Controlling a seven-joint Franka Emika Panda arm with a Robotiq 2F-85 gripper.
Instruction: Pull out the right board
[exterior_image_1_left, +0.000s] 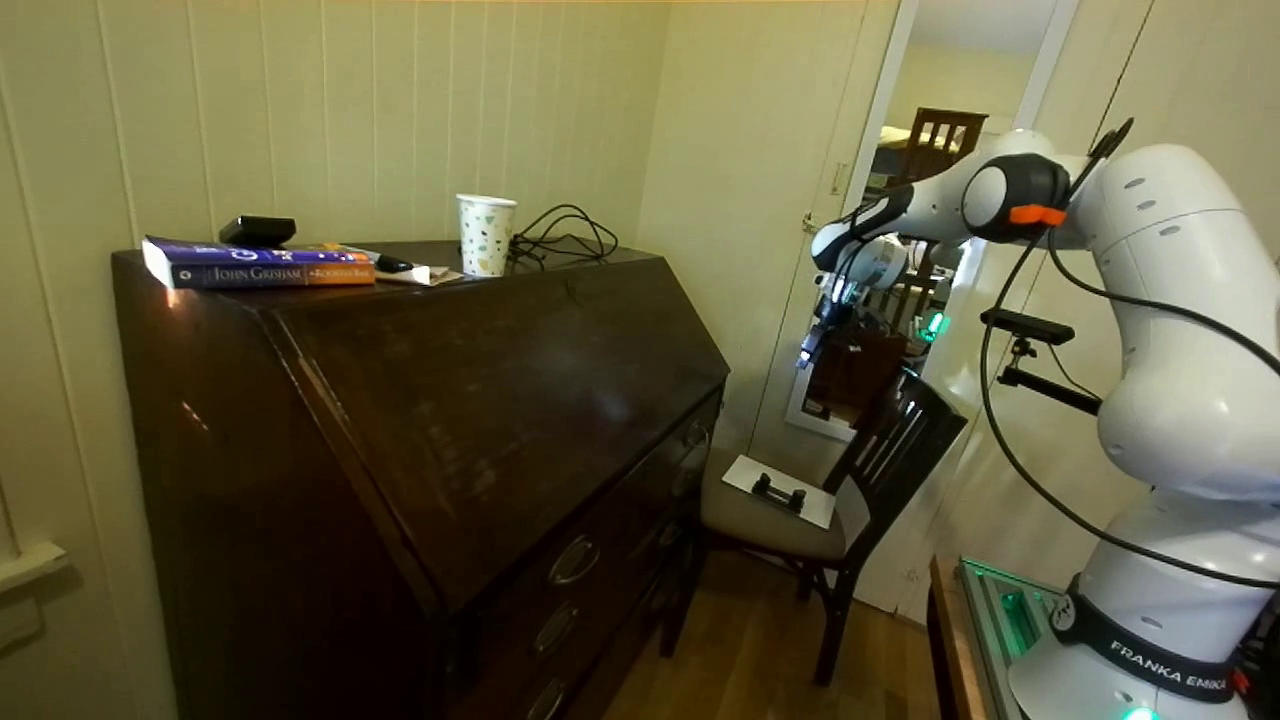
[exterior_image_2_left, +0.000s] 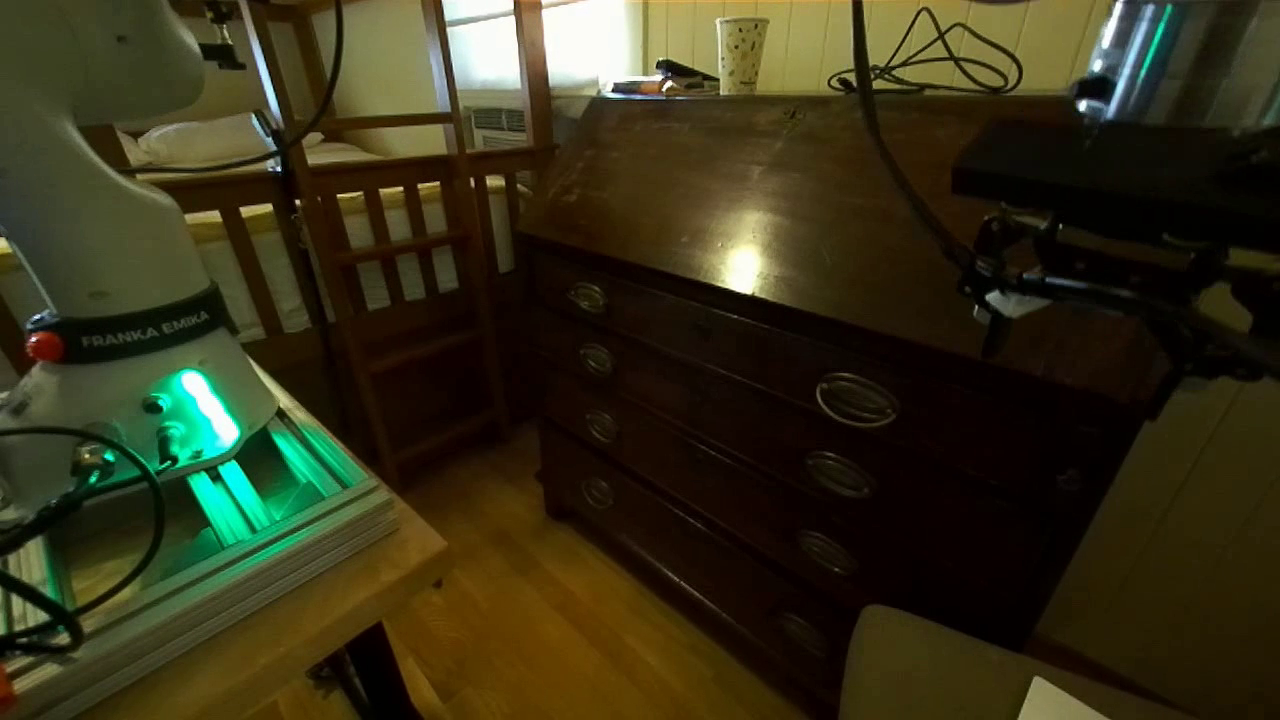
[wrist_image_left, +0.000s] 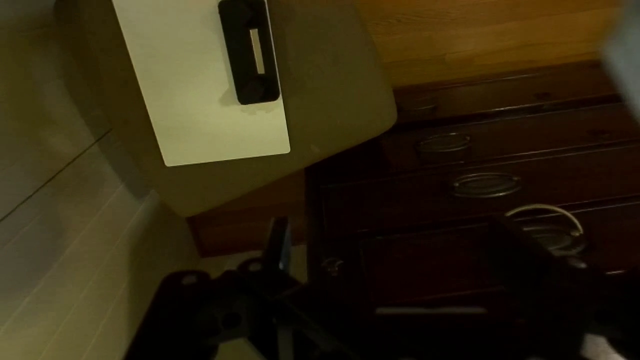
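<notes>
The right board's narrow dark end face (wrist_image_left: 345, 272), with a small metal knob, shows in the wrist view at the desk's corner beside the top drawer. In an exterior view its knob (exterior_image_2_left: 1068, 480) shows faintly under the slanted lid's right end. The face looks about level with the drawer fronts, but it is too dark to be sure. My gripper (wrist_image_left: 390, 230) is open and empty, its fingers wide apart. The face lies between them in the picture, nearer the left finger. In both exterior views the gripper (exterior_image_1_left: 808, 352) (exterior_image_2_left: 1080, 350) hangs in the air, apart from the board.
The slanted desk lid (exterior_image_1_left: 520, 390) is closed. A paper cup (exterior_image_1_left: 486, 237), books (exterior_image_1_left: 270, 268) and cables (exterior_image_1_left: 565, 238) lie on top. A chair (exterior_image_1_left: 780, 535) with a white plate and black handle (wrist_image_left: 250, 55) stands beside the desk's right end. Drawer handles (exterior_image_2_left: 857, 400) stick out.
</notes>
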